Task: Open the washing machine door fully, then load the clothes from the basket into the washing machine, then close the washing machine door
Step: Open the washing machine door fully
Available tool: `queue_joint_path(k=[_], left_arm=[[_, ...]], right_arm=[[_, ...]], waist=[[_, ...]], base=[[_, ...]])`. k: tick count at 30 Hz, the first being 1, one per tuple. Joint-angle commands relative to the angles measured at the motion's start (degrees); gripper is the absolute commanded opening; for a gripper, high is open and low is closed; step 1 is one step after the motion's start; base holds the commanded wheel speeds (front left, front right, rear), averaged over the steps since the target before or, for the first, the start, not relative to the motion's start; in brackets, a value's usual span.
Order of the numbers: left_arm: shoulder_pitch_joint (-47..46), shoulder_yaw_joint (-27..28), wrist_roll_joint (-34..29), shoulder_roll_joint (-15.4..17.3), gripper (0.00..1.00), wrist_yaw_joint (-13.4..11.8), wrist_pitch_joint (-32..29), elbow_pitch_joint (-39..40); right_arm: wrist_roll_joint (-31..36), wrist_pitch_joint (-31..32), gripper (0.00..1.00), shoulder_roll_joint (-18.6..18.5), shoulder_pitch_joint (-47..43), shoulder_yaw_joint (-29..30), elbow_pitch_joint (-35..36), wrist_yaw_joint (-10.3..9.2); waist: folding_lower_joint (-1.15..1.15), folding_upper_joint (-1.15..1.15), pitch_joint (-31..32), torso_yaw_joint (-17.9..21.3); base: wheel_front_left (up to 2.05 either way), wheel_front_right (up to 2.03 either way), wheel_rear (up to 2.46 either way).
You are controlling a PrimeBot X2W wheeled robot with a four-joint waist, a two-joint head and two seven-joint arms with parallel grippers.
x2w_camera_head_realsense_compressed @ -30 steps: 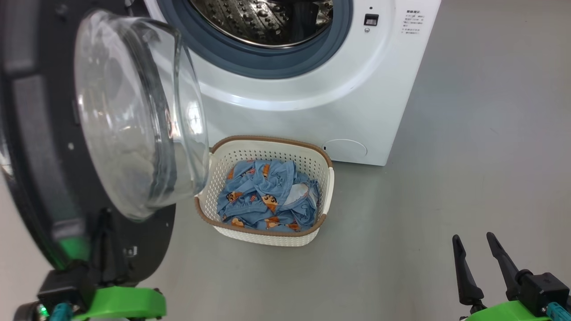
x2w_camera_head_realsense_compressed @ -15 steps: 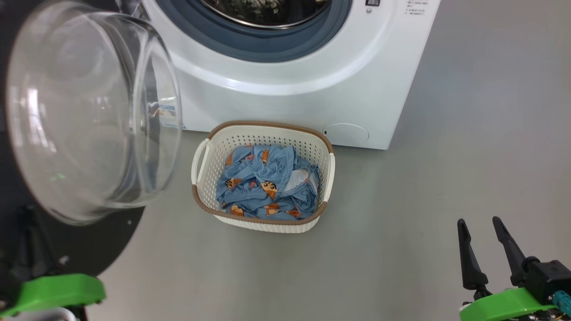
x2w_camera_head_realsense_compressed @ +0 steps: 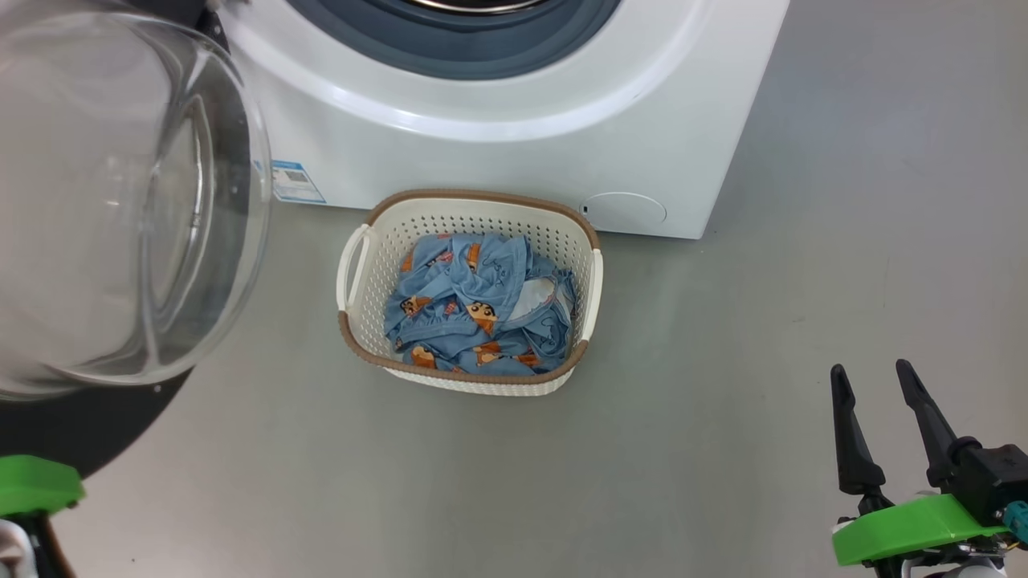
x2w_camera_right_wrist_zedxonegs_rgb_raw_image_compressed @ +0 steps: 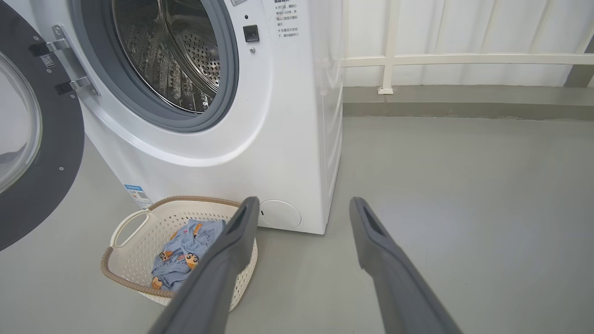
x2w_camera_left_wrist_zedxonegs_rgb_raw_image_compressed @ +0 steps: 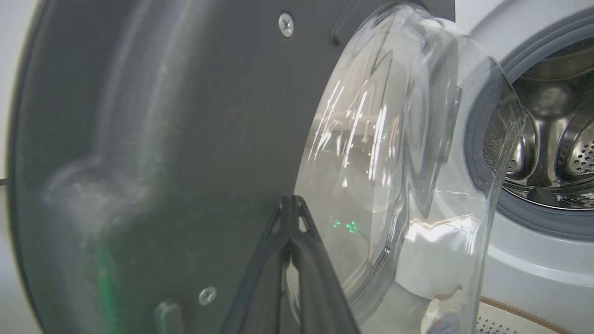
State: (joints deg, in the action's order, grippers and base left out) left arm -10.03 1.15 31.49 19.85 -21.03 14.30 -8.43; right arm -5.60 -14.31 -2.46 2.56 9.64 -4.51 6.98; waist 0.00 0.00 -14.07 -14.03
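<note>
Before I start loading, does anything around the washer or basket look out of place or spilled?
Nothing stands out. The washing machine door is swung wide open, the basket sits upright on the floor before the washing machine, and the clothes are all bunched inside it, none spilled.
</note>
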Motion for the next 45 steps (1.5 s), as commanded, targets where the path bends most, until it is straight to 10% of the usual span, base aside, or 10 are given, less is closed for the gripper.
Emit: queue_joint_path(k=[1, 22, 45], left_arm=[[-2.7, 3.9, 0.4, 3.6, 0.00, 0.0, 0.4, -0.2], [-6.9, 13.3, -3.7, 2.2, 0.00, 6.7, 0.7, -8.8], [8.0, 6.5, -16.8, -12.3, 0.00, 11.2, 0.7, 8.5]], right_arm=[[0.7, -0.7, 1.00, -0.4, 1.4, -1.4, 1.6, 0.51], [1.1, -0.7, 1.00, -0.4, 0.7, -1.1, 1.9, 0.51], [0.2, -0.7, 1.00, -0.4, -1.8, -4.7, 3.5, 0.51]], waist=[[0.00, 0.00, -0.2, 0.0], [0.00, 0.00, 0.9, 0.1], [0.00, 0.00, 7.1, 4.4]], base=[[0.00, 0.00, 0.00], [0.00, 0.00, 0.00], [0.00, 0.00, 0.00]])
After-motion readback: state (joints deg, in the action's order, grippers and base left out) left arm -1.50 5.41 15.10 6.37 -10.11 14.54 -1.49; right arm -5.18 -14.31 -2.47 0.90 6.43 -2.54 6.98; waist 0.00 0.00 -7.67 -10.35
